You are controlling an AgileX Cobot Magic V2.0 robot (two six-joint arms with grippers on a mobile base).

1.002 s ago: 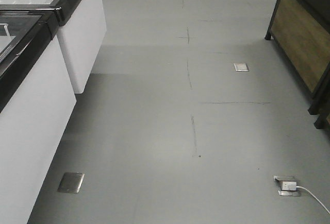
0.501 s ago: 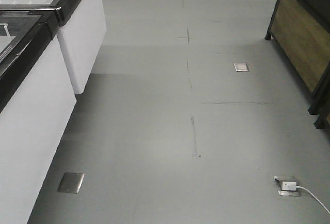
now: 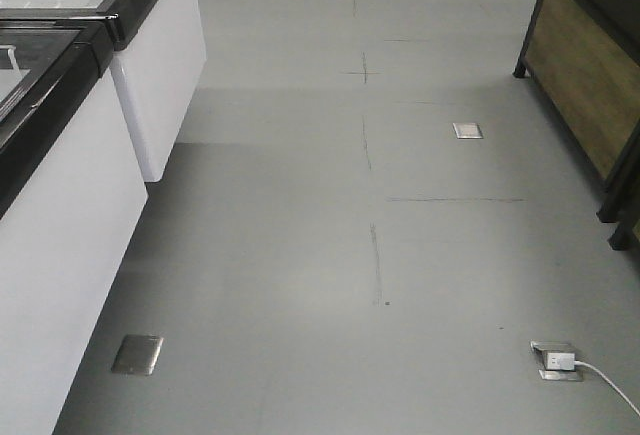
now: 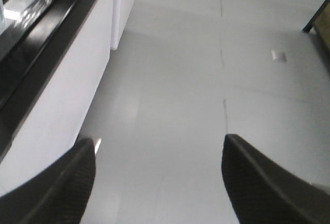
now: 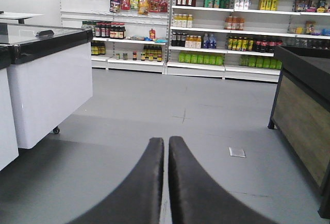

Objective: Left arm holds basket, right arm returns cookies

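Observation:
The basket and the cookies are out of view in every frame. In the left wrist view my left gripper (image 4: 158, 140) is open, its two black fingers wide apart over bare grey floor with nothing between them. In the right wrist view my right gripper (image 5: 166, 139) is shut, its two curved black fingers nearly touching and holding nothing, pointed down the aisle. Neither arm shows in the front view.
White chest cabinets with black tops (image 3: 70, 195) line the left side. A black stand with wood panels (image 3: 585, 75) is at the right. Floor plates (image 3: 137, 354) (image 3: 467, 131) and a plugged socket with a white cable (image 3: 557, 360) mark the floor. Stocked shelves (image 5: 221, 28) stand far ahead.

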